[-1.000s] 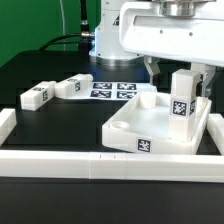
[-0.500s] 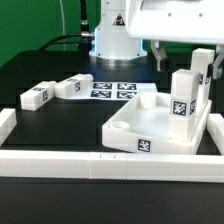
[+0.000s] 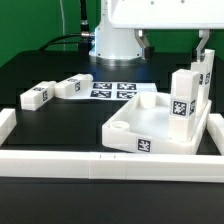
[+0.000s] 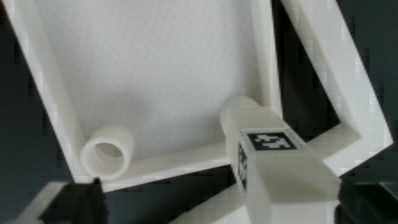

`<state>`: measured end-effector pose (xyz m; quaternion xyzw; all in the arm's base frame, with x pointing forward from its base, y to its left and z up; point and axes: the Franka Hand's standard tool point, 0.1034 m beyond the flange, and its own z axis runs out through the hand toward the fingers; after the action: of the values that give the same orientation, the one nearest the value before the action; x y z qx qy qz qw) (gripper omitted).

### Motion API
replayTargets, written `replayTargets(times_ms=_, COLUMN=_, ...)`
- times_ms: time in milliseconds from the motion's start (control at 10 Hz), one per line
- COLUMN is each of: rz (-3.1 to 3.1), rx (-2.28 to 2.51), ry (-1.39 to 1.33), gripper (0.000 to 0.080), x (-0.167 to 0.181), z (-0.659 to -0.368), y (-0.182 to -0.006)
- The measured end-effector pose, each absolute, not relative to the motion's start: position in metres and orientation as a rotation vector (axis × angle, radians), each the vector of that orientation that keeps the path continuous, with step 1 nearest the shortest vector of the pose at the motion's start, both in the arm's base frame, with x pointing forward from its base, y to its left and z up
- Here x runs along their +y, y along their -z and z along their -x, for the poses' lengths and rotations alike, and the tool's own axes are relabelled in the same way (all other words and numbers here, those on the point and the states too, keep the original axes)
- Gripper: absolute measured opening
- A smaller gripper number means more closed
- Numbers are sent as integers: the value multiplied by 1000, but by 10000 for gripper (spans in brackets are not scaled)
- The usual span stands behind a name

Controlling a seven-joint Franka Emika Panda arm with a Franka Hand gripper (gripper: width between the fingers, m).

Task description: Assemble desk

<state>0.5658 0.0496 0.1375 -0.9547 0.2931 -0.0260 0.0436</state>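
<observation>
The white rimmed tabletop [image 3: 135,125] lies at the exterior view's right. Two leg blocks stand upright in it on its right side, a front one [image 3: 181,100] with a tag and one behind it [image 3: 204,75]. Two more leg blocks [image 3: 37,95] [image 3: 72,86] lie loose at the left. My gripper [image 3: 176,45] hangs open and empty above the upright legs, apart from them. In the wrist view the tabletop [image 4: 160,80] and a tagged upright leg [image 4: 276,150] lie below my gripper [image 4: 217,205]; a round corner recess [image 4: 112,153] stands bare.
The marker board [image 3: 113,90] lies flat behind the tabletop. A long low white border wall [image 3: 100,162] runs along the front and turns up both sides. The robot's base [image 3: 112,42] stands at the back.
My gripper has risen up and sideways from the upright legs, staying open. The legs and tabletop have not moved.
</observation>
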Motion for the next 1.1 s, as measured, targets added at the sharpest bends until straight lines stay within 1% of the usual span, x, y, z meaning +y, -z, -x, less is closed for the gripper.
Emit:
replayTargets(times_ms=100, rz=2930, rx=862, ry=81, gripper=649, x=48, z=-565, y=-137)
replayTargets(times_ms=200, rz=2972, rx=718, ry=96, gripper=649, x=40, z=-559, y=-136)
replayTargets(times_ms=300, rz=3019, rx=546, ry=118, gripper=649, x=19, z=-549, y=-132)
replayTargets(times_ms=400, rz=3045, rx=456, ry=143, gripper=649, x=3, z=-543, y=-125)
replayTargets(times_ms=500, rz=3059, rx=455, ry=173, gripper=649, x=-8, z=-538, y=-113)
replayTargets(times_ms=600, rz=3062, rx=499, ry=196, gripper=649, x=-10, z=-538, y=-103)
replayTargets(times_ms=800, rz=3063, rx=485, ry=195, gripper=649, x=-8, z=-539, y=-105)
replayTargets(times_ms=900, rz=3072, rx=464, ry=200, gripper=649, x=-10, z=-538, y=-100)
replayTargets(times_ms=1000, rz=3105, rx=400, ry=240, gripper=649, x=-19, z=-532, y=-83)
replayTargets(times_ms=1100, rz=3121, rx=401, ry=212, gripper=649, x=-24, z=-525, y=-68)
